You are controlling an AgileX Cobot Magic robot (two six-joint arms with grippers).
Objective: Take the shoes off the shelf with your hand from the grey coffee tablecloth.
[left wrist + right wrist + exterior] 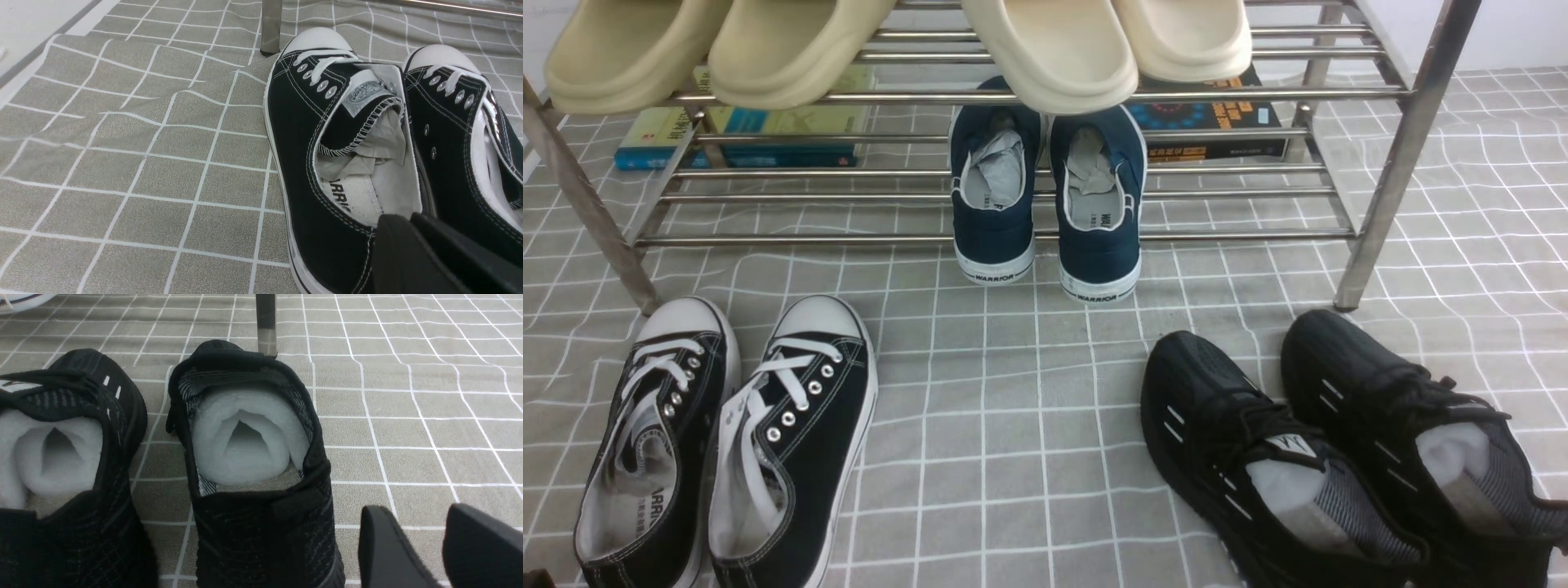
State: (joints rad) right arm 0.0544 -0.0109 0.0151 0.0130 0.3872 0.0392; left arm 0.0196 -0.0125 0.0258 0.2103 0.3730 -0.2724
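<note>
The black canvas sneakers (792, 457) with white laces and toe caps stand side by side on the grey grid tablecloth (1013, 425) at the front left, toes toward the steel shelf (1013, 238). In the left wrist view they fill the right half (302, 134). My left gripper (408, 218) hovers just behind the heel of one sneaker, its fingers pressed together with nothing seen between them. My right gripper (416, 522) is open and empty over bare cloth, beside the heel of a black knit shoe. Neither gripper shows in the front view.
Navy slip-ons (1045, 196) sit on the shelf's lower tier, heels overhanging. Beige slippers (1045, 49) lie on the top tier. Black knit running shoes (1339, 457) stand front right, also in the right wrist view (253, 449). Books (743, 139) lie behind the shelf.
</note>
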